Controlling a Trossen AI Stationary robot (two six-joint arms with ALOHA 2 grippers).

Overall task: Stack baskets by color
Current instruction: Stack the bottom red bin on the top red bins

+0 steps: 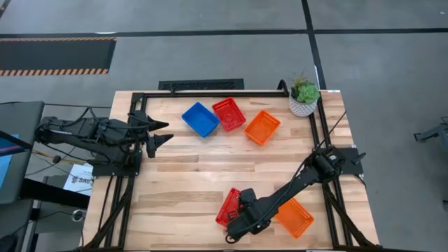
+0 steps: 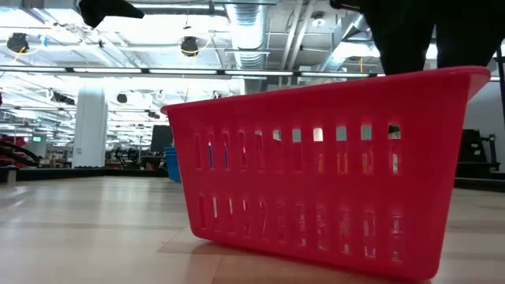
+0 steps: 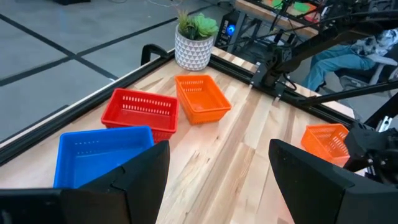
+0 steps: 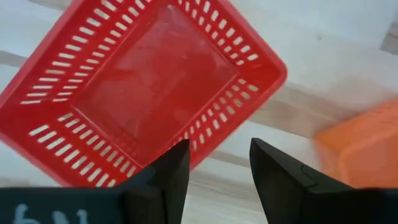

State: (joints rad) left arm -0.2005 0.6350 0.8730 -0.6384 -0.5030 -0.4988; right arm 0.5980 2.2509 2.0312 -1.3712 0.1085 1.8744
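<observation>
Top-down and level views of a pale wooden plank table (image 1: 196,175) framed by black rails, standing on a grey floor crossed by dark lines, with a black-and-orange hazard strip (image 1: 56,70) beyond the far edge; the level view looks across the boards into a bright hall with ceiling ducts and lamps. Along the far edge lie three shallow perforated plastic baskets in a row: a blue basket (image 1: 200,119), a red basket (image 1: 229,114) just beside it, and an orange basket (image 1: 262,127) a little apart, with a white patterned pot holding a green plant (image 1: 304,98) at the far right corner. Near the front edge sit a second red mesh basket (image 1: 229,205) and a second orange mesh basket (image 1: 296,217), separated by the right arm. The right gripper (image 4: 214,180) hangs above the near red basket's rim, its fingers apart with nothing between them; whether they touch the rim cannot be told. The left gripper (image 1: 162,133) waits at the left side of the table, fingers spread wide and empty, pointing toward the far row. The middle of the table between the far row and the front pair is bare wood.
</observation>
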